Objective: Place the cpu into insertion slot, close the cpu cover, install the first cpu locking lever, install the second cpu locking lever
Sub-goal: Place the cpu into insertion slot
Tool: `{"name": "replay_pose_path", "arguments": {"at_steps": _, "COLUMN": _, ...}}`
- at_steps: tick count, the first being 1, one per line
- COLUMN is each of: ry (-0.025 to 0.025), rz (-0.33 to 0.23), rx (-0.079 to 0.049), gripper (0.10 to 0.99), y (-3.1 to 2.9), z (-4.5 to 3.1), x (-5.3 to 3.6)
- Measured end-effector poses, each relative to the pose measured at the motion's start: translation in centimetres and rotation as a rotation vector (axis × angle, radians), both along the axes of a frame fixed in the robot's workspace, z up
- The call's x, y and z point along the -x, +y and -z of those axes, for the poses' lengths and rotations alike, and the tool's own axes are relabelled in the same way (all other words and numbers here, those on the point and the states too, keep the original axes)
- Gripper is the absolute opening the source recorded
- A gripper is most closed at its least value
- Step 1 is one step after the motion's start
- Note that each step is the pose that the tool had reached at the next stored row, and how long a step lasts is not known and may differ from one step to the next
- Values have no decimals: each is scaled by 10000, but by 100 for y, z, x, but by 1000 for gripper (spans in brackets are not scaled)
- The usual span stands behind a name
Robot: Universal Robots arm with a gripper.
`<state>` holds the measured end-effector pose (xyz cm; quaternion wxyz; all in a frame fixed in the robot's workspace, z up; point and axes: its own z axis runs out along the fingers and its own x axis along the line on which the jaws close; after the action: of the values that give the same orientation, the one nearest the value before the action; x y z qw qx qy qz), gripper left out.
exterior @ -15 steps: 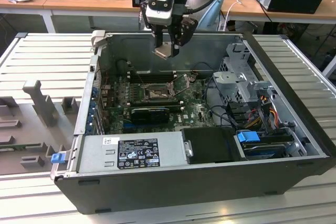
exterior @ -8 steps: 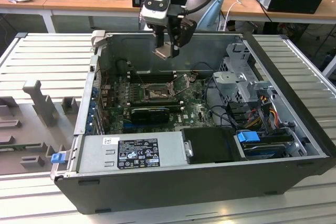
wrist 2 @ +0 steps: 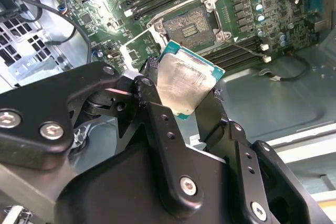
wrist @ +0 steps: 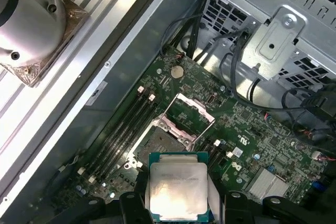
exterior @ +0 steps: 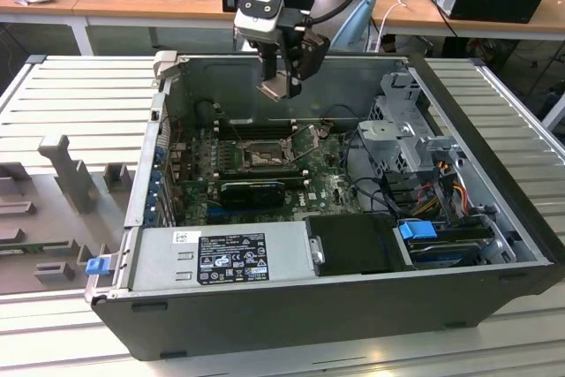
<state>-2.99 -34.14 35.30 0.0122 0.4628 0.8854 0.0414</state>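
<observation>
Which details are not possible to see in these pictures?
The cpu underside: faces away in both wrist views.
Its lower corner, second wrist view: hidden by the gripper.
The insertion slot near edge, first wrist view: behind the cpu.
Slot contacts, exterior view: too small.

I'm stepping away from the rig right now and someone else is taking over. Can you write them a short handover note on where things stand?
Gripper: shut on the cpu, held by its edges in the air above the motherboard inside the open computer case.
Insertion slot: bare, nothing in it; the chip hangs over it and clear of it.
Cpu cover: swung up on its hinge, standing open beside the slot.
Done: the cpu is picked up and brought over the board.
Left: the cpu is not yet in the slot, the cover is not closed, neither locking lever is latched.
</observation>
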Motion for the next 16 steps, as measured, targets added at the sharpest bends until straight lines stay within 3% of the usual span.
{"name": "replay_pose_path", "arguments": {"at_steps": 10, "ry": -1, "rz": 843, "rx": -1, "gripper": 529, "y": 0, "z": 9, "x": 0}}
{"name": "replay_pose_path", "arguments": {"at_steps": 16, "ry": -1, "rz": 1664, "rx": -1, "gripper": 529, "y": 0, "z": 13, "x": 0}}
